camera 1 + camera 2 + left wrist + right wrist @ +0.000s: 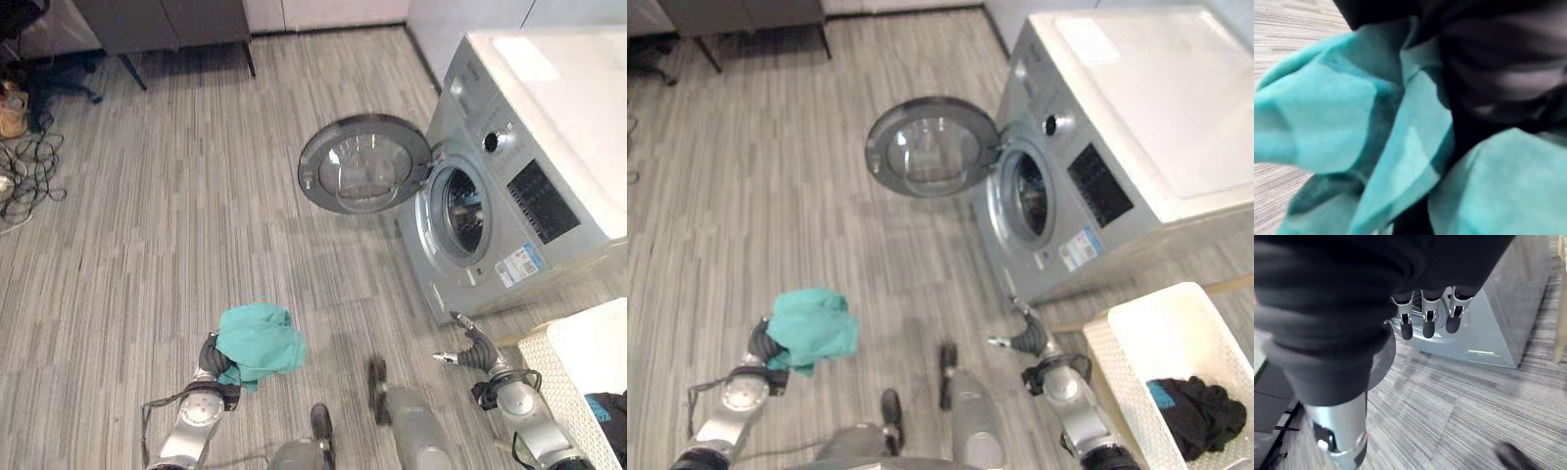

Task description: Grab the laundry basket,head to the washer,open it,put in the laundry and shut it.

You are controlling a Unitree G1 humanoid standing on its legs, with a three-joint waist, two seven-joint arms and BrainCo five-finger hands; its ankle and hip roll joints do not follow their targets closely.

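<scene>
Left eye view: the left hand [214, 358], low left, clutches the teal cloth [259, 342], raised for loading. The washer [549, 186], upper right, has its door [364, 163] swung open.

Right eye view: the basket [1156, 343], lower right, holds dark laundry [1200, 413].

Right wrist view: the right hand [1427, 316] hangs empty, fingers loosely extended.

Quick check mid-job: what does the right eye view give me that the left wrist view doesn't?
Right eye only: the washer with its door swung open, the white laundry basket holding dark clothes, and the right hand, relaxed and empty. Left wrist only: a close look at the cloth's folds. Both: the teal cloth held in the left hand, and the striped floor.
</scene>
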